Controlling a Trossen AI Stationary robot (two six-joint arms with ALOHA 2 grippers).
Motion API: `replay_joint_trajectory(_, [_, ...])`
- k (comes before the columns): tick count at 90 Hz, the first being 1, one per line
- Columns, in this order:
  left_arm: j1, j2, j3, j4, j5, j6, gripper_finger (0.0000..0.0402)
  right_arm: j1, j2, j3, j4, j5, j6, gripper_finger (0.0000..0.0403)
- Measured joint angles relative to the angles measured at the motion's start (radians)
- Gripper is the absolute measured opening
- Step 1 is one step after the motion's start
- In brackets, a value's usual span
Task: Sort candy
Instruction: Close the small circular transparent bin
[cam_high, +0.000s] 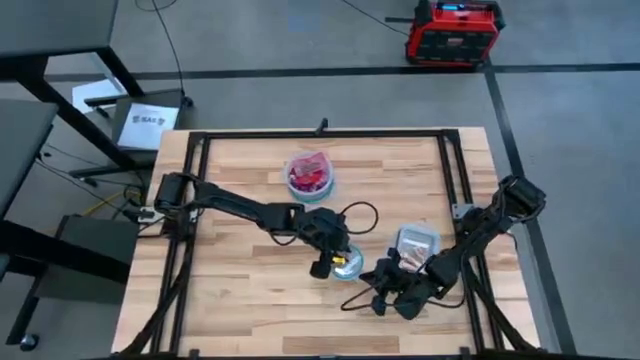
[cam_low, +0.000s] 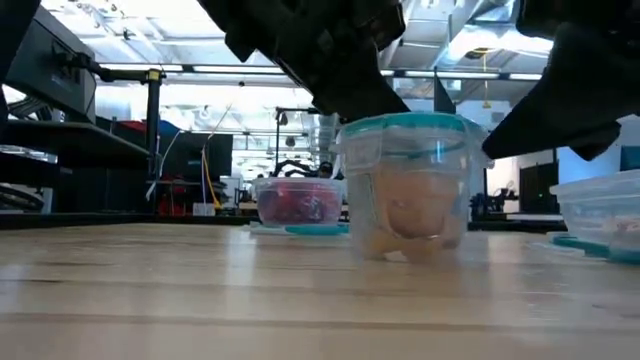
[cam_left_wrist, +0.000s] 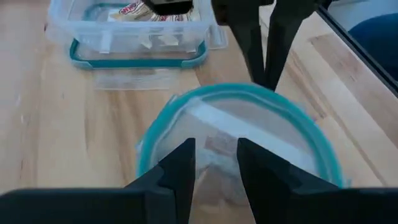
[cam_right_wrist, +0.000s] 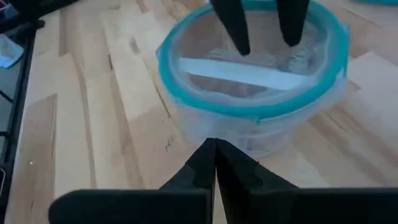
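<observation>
Bowl of red sweets (cam_high: 311, 175): sitting toward the far middle of the table (cam_high: 240, 290), well apart from both arms and holding red candy (cam_high: 309, 180); in the low view it is showing behind the near bowl.
Left gripper (cam_high: 334, 262): hanging directly over the near bowl (cam_high: 349, 265), its two dark fingers (cam_left_wrist: 181, 171) parted by a narrow gap and pointing down just above the closed lid; nothing is showing between them.
Near bowl: standing upright in the middle of the table with its teal-rimmed lid on and orange-brown sweets (cam_right_wrist: 298, 61) piled inside.
Right gripper (cam_high: 386, 297): waiting low just beside the near bowl, on the side nearer the table's front edge, its fingers pressed together at the tips and holding nothing.
Tub (cam_high: 417, 243): resting just beyond the right arm, with unsorted wrapped sweets (cam_left_wrist: 149, 12) lying inside.
Step in hand: by my reading, the arms are setting about opening the near bowl's closed lid.
Next move: likely calling for the grippers to stay at the near bowl and take off its lid without nudging the bowl.
</observation>
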Motion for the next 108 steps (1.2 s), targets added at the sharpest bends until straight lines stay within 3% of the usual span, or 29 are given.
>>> replay_joint_trajectory(44, [-0.02, 0.126, 0.003, 0.144, 0.015, -0.032, 0.0107, -0.07, 0.0, 0.001, -0.011, 0.031, -0.011, 0.0])
replay_joint_trajectory(79, [-0.018, 0.129, 0.001, 0.118, 0.008, -0.052, 0.0107, -0.096, -0.002, 0.003, -0.091, 0.062, 0.045, 0.0])
replay_joint_trajectory(95, [-0.016, 0.085, -0.003, 0.1, 0.038, -0.054, 0.0107, -0.081, -0.002, 0.0, 0.01, -0.079, -0.13, 0.0])
replay_joint_trajectory(108, [-0.013, 0.025, -0.005, 0.083, 0.054, -0.062, 0.0107, -0.072, -0.022, -0.002, 0.02, -0.257, -0.156, 0.0])
